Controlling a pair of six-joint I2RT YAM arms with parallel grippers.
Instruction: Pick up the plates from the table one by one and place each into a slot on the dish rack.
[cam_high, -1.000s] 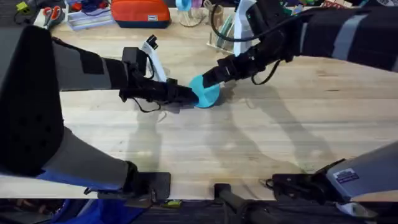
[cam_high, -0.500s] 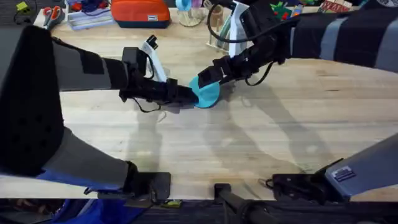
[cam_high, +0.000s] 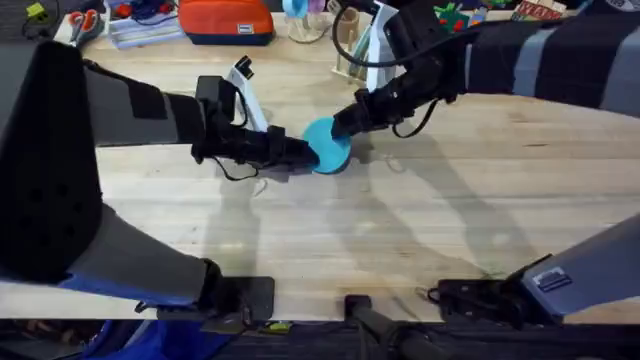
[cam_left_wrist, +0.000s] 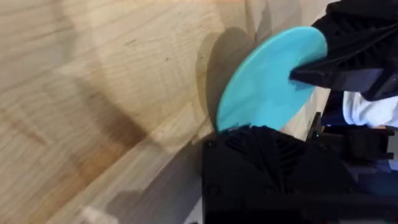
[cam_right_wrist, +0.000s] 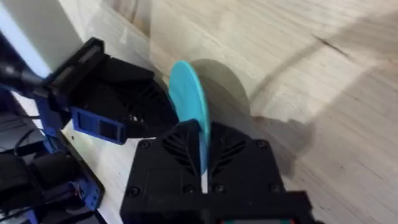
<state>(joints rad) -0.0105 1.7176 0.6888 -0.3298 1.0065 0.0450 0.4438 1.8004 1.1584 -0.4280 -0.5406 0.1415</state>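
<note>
One turquoise plate (cam_high: 327, 146) is held on edge just above the table (cam_high: 420, 220), between both arms. My left gripper (cam_high: 307, 152) is shut on its left rim, and my right gripper (cam_high: 344, 124) is shut on its far right rim. The left wrist view shows the plate (cam_left_wrist: 264, 84) rising from my own black fingers (cam_left_wrist: 261, 143), with the right arm's fingertips (cam_left_wrist: 333, 70) pinching the opposite edge. Seen from the right wrist, the plate (cam_right_wrist: 186, 93) stands edge-on between my fingers (cam_right_wrist: 168, 155). The dish rack (cam_high: 352, 60), pale with thin uprights, stands at the back, partly hidden by the right arm.
An orange-red case (cam_high: 225, 20), scissors (cam_high: 85, 20) and other clutter line the table's far edge. A white part (cam_high: 245, 85) sticks up behind the left arm. Bare wood stretches in front of and to the right of the grippers.
The right gripper shifted along the plate's far rim and settled on it. The plate turned slightly, and the left arm held still.
</note>
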